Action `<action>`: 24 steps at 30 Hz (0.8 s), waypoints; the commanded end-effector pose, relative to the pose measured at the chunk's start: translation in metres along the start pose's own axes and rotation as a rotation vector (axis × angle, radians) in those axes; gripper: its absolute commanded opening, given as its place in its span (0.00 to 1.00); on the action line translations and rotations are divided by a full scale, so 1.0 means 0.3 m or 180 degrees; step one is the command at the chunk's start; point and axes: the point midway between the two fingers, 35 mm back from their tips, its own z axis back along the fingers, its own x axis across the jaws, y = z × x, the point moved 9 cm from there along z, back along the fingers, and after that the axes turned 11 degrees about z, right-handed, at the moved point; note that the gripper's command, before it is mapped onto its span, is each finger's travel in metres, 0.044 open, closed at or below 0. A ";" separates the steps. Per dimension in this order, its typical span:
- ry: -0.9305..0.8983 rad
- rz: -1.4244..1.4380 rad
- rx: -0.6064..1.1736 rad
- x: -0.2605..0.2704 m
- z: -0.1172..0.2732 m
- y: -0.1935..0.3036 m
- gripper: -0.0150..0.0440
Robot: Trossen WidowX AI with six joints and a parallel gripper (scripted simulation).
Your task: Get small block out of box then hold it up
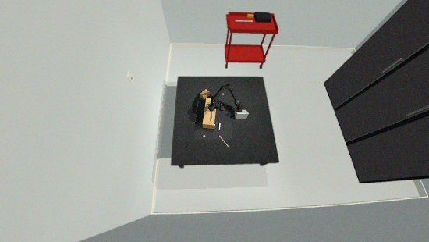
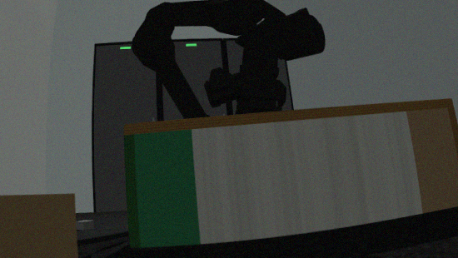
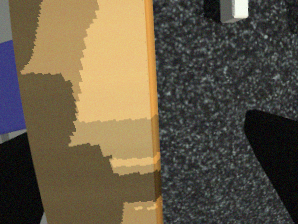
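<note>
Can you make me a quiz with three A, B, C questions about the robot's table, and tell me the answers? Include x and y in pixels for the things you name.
1. Where is the red cart?
A) on the table
B) behind the table
C) under the table

2. What colour is the panel at one end of the long box's side?
A) green
B) pink
C) yellow

3. How is the gripper?
A) shut tight
B) holding a stick
C) open and empty

Answers:
1 B: the red cart (image 1: 245, 30) stands on the floor beyond the table (image 1: 249, 150).
2 A: a green panel (image 2: 166, 187) covers one end of the long box (image 1: 208, 126) (image 2: 437, 158) (image 3: 117, 75).
3 C: its fingers stand wide apart, with nothing gripped.
</note>
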 end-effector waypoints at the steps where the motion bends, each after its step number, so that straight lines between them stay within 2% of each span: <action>1: -0.0003 0.0017 -0.0016 -0.005 -0.007 -0.023 0.93; 24: -0.0001 0.0019 -0.0023 -0.029 -0.034 -0.153 0.93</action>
